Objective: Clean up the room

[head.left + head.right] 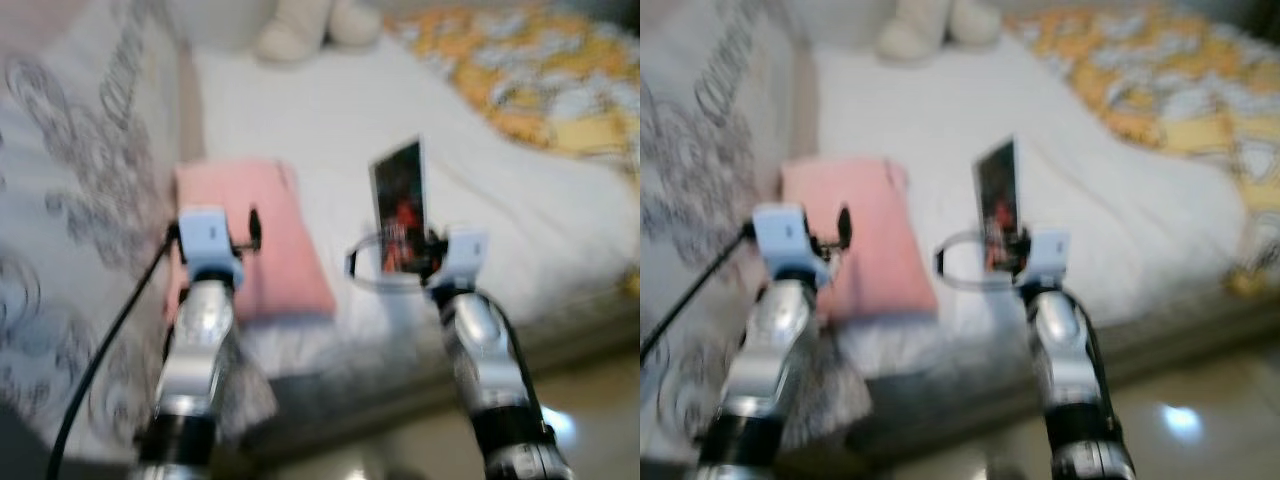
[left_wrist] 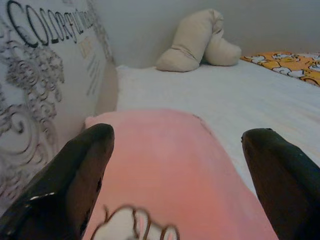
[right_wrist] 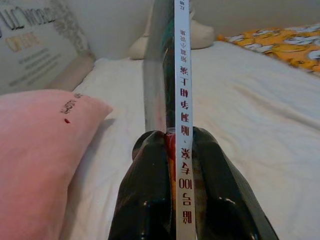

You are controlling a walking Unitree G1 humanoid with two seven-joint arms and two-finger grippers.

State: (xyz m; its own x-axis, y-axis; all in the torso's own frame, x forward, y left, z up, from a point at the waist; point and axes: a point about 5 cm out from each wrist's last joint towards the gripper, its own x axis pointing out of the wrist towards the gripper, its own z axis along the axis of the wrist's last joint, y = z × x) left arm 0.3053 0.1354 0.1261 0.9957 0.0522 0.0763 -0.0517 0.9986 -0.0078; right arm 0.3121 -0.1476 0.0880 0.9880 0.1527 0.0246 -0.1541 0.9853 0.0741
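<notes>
The right gripper [image 3: 180,165] has its jaws clamped on an upright book [image 1: 398,205] above the bed [image 1: 300,110]. The left gripper [image 2: 180,165] hangs over a pink pillow [image 1: 262,240], jaws spread wide.

- Both eye views are smeared by motion blur; edges are soft throughout.
- Wrist views are sharper, evenly and softly lit.
- A glare spot shines on the floor [image 1: 1180,420].

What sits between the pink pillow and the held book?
Only bare white bedsheet separates the pink pillow from the book in the right gripper, per the right wrist view.
</notes>
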